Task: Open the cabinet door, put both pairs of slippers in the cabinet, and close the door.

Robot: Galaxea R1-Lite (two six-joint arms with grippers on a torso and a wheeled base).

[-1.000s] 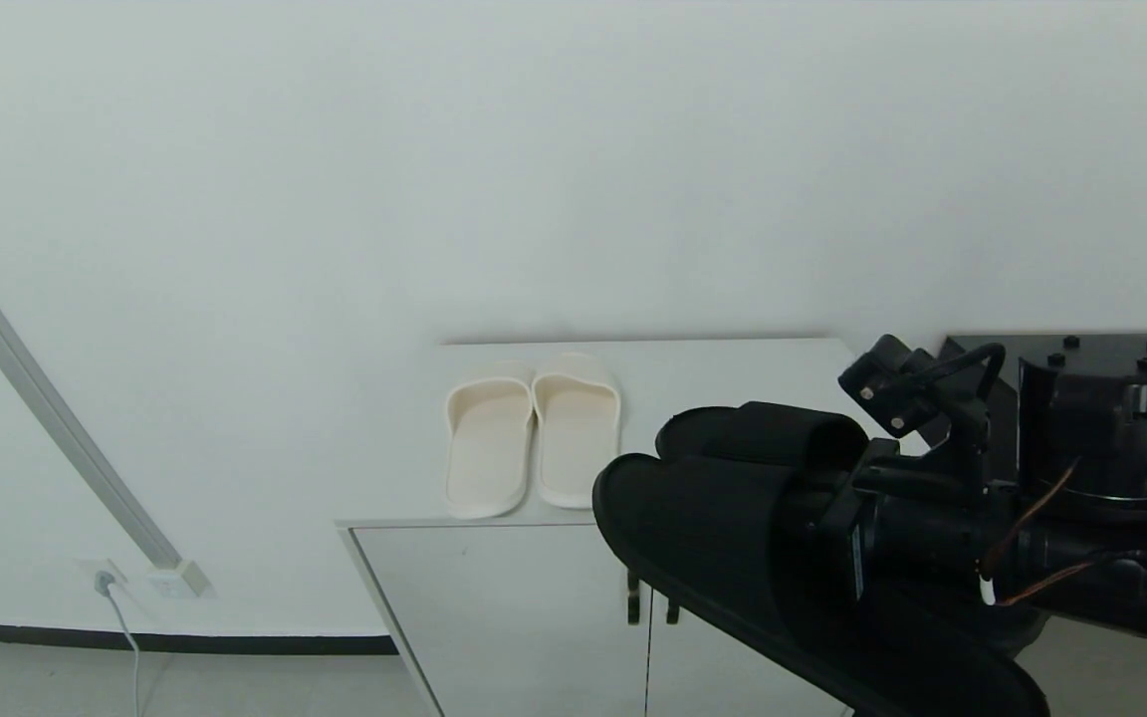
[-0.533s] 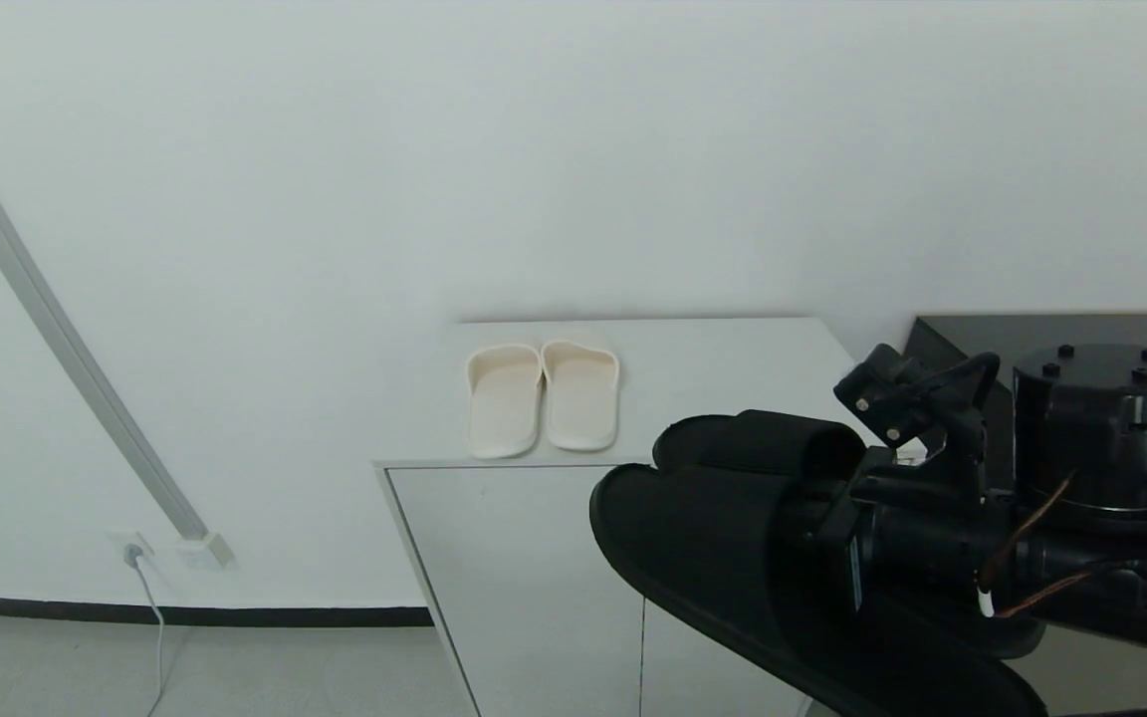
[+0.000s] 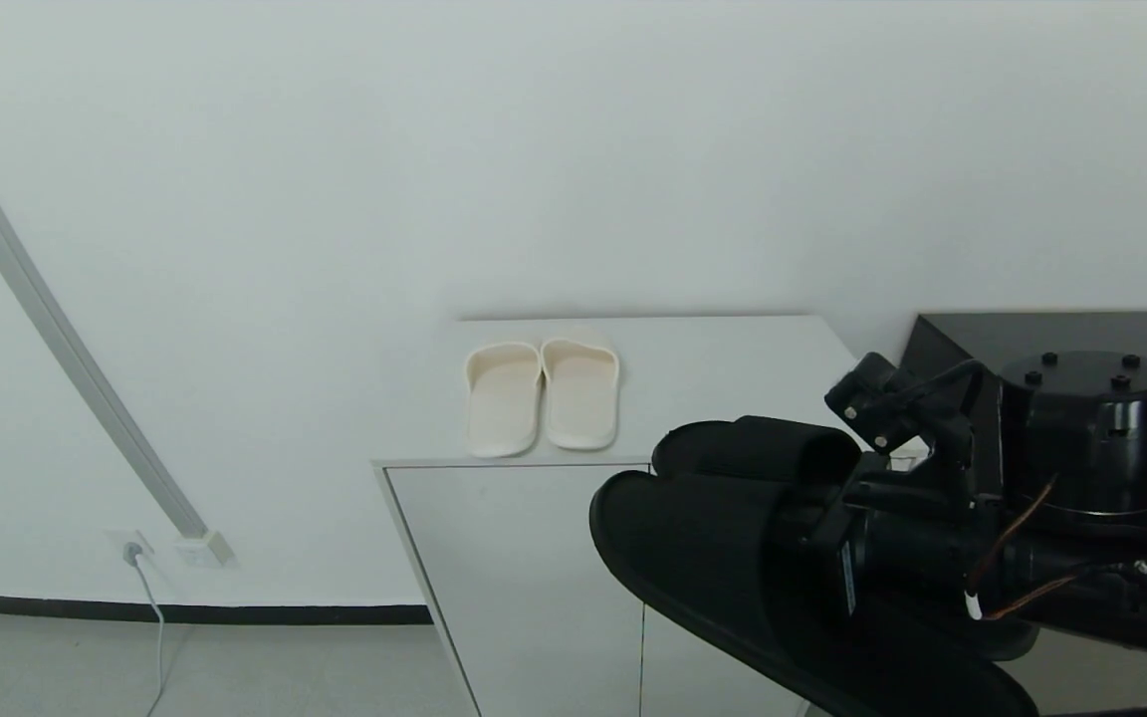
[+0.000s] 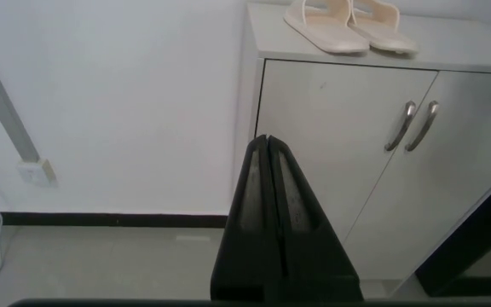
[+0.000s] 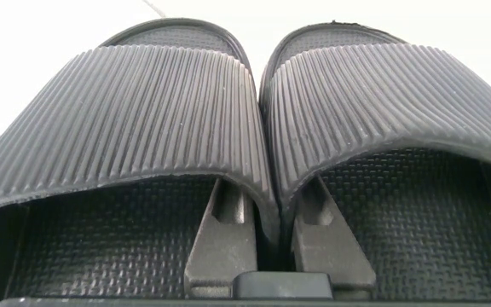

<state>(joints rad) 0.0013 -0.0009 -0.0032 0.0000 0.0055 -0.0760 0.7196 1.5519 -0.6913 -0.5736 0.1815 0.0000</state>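
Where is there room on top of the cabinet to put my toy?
The biggest bare patch on the cabinet top is between the cream slippers and its right edge, though the black slippers in the right tool hide its front part. A thin strip runs behind the cream slippers by the wall. Front left is crowded.
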